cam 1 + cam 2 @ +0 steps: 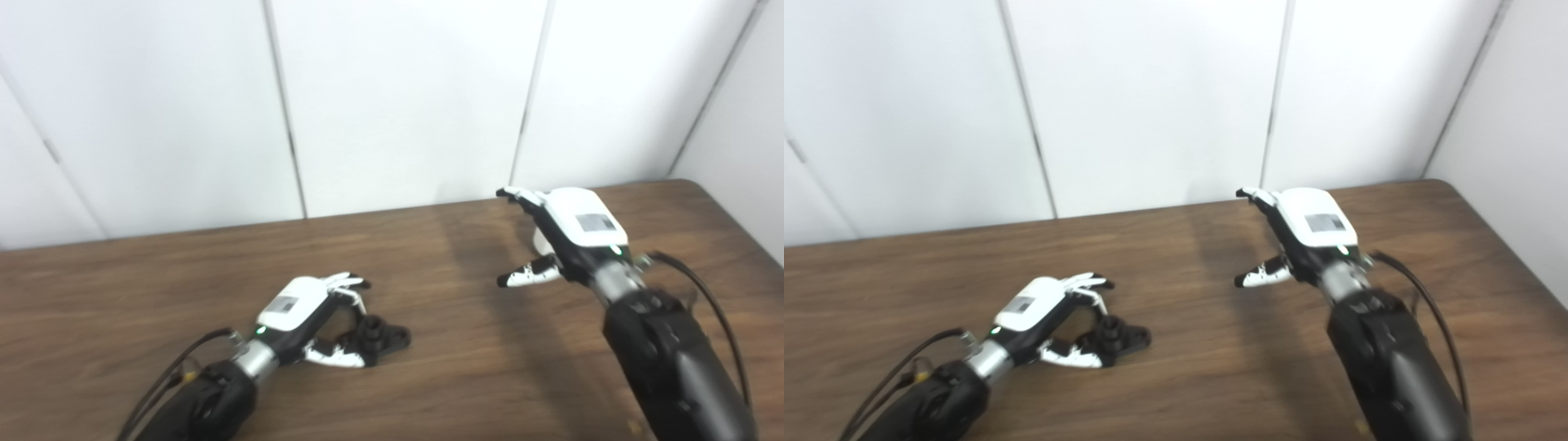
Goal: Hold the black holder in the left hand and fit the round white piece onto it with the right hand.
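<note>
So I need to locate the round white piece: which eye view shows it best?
The left eye view: a sliver of the round white piece peeks out under the right hand. In the right eye view the hand hides it entirely.

A dark brown wood-grain table (pixel 429 380) runs the full width of both views, its far edge meeting white wall panels (pixel 398 104) and its far right corner rounded. On its surface, left of centre, lies the black holder (pixel 380 337), a small part with a raised round collar and a flat lobe pointing right; it sits between the curled fingers (pixel 349 283) and the thumb of the left hand (pixel 306 306), which rests low on the wood. Farther back and to the right, a sliver of the round white piece (pixel 540 242) shows on the tabletop just under the right hand (pixel 569 233), mostly hidden by the palm.
</note>
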`<state>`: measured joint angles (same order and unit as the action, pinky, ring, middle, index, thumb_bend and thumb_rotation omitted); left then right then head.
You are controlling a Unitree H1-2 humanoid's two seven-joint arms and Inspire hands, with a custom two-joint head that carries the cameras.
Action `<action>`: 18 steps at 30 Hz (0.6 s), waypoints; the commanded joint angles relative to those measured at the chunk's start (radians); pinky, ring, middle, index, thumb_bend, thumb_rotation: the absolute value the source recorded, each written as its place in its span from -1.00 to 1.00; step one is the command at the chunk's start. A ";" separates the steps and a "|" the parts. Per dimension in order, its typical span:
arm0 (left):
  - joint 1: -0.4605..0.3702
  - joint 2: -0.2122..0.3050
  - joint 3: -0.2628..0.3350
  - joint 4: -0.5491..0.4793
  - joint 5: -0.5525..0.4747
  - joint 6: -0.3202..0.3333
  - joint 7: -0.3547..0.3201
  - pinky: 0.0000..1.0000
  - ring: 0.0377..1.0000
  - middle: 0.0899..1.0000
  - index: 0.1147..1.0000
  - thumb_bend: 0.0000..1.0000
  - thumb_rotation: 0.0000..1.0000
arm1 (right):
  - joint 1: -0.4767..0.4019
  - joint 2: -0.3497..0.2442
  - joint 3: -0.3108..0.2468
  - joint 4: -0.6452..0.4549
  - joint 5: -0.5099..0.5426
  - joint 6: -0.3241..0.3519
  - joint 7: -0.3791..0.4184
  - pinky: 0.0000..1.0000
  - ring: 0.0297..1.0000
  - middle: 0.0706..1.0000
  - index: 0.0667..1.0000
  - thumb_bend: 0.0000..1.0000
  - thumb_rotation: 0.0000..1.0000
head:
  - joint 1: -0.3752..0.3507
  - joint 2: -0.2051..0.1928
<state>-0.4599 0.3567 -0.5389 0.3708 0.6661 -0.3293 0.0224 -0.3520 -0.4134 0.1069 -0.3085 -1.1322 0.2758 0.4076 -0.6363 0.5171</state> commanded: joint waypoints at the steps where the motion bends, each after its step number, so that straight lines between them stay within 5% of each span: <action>1: 0.030 0.049 -0.014 0.035 0.024 -0.003 -0.073 0.60 0.76 0.65 -0.16 0.05 -0.89 | -0.064 -0.028 0.002 -0.012 -0.088 0.031 0.046 0.45 0.71 0.78 0.70 0.72 -0.44 | -0.021 -0.009; 6: 0.032 0.062 -0.001 0.030 0.015 -0.019 -0.088 0.58 0.74 0.63 -0.16 0.05 -0.89 | -0.129 -0.039 0.003 0.057 -0.216 0.069 0.135 0.59 0.83 0.85 0.72 0.81 -0.40 | -0.093 -0.049; 18: 0.031 0.070 0.023 0.067 0.025 -0.061 -0.079 0.55 0.72 0.62 -0.16 0.05 -0.89 | -0.228 -0.074 -0.019 0.214 -0.311 0.116 0.236 0.81 0.97 1.00 0.80 0.93 -0.31 | -0.138 -0.056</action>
<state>-0.4611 0.3821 -0.5050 0.3910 0.6630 -0.4107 0.0058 -0.5284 -0.4560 0.1070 -0.0869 -1.4234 0.3659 0.6489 -0.7746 0.4601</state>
